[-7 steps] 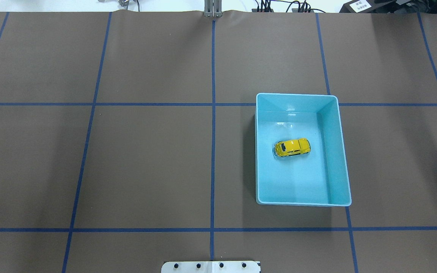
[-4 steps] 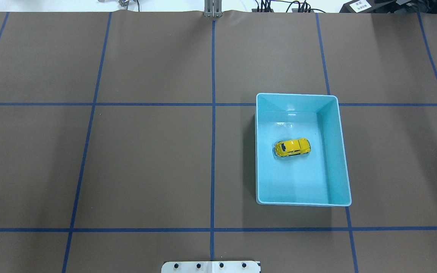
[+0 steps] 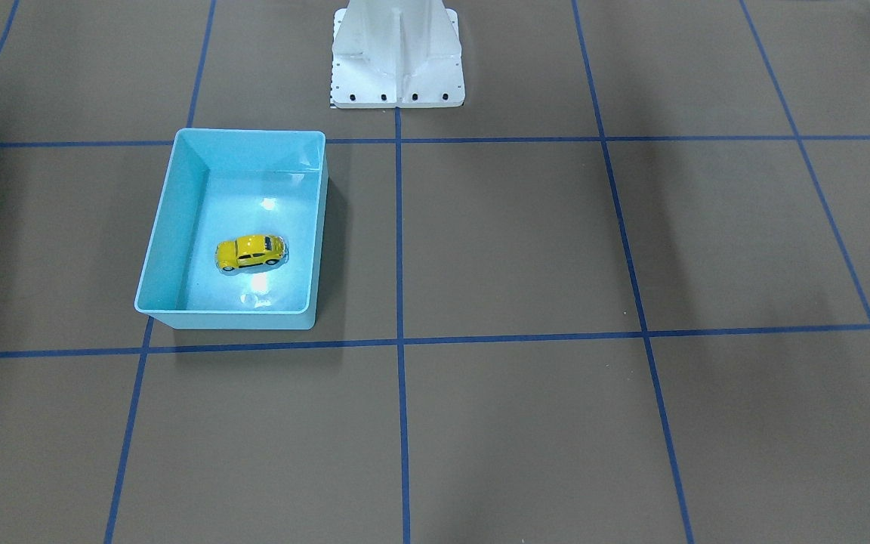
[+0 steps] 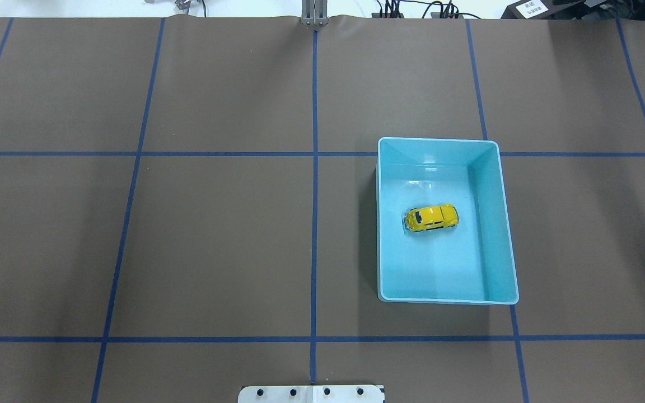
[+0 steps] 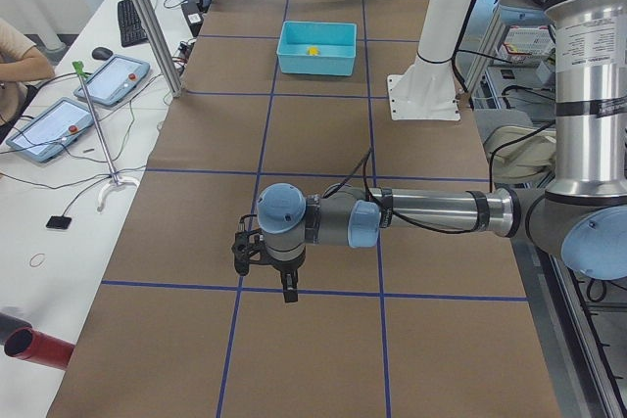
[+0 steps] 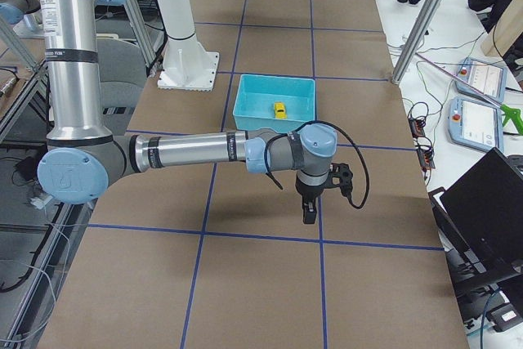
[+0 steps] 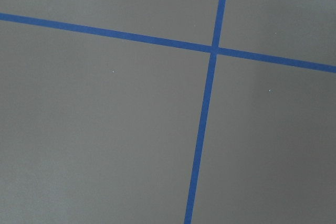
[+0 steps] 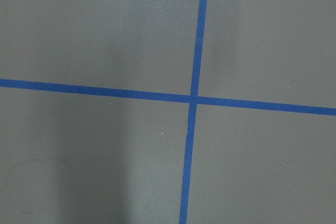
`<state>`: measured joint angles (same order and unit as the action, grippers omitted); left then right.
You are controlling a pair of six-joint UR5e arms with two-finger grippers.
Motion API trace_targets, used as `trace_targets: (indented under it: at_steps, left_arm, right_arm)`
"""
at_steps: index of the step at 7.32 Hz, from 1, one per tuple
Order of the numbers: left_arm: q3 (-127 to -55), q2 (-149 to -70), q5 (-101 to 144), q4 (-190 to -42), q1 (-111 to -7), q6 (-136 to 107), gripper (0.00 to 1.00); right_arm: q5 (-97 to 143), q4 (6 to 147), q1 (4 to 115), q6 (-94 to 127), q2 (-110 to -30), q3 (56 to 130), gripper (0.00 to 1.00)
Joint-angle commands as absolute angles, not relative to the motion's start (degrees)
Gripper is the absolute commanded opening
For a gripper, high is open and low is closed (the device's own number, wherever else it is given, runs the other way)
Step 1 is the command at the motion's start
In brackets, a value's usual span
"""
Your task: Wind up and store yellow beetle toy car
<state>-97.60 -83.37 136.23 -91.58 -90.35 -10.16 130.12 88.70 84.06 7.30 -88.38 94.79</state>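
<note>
Showing yellow beetle toy car [image 4: 431, 218] on its wheels in blue bin [image 4: 495, 235] toward the right edge of the table [image 4: 216, 240], left pincer [image 5: 288, 291] and right pincer [image 6: 309, 217] well away, spread or pressed impossible to tell, risking a spring-driven roll into the bin wall.

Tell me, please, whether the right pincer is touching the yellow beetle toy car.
Apart. The exterior right view shows the right pincer hanging well outside the blue bin where the yellow beetle toy car lies.
</note>
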Motion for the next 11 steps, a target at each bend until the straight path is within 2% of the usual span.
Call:
trace_targets:
  at_steps: [1,11]
  left_arm:
    - [-97.65,-83.76,136.23,-91.58,-90.35,-10.11,1.00]
    - [-97.73,-83.58,136.23,-91.58,-90.35,-10.20,1.00]
  right_arm:
    - [130.17,88.77,84.20,7.38,-88.51,94.83,1.00]
    - [130.43,88.77,85.87,7.21,-88.95,94.39,1.00]
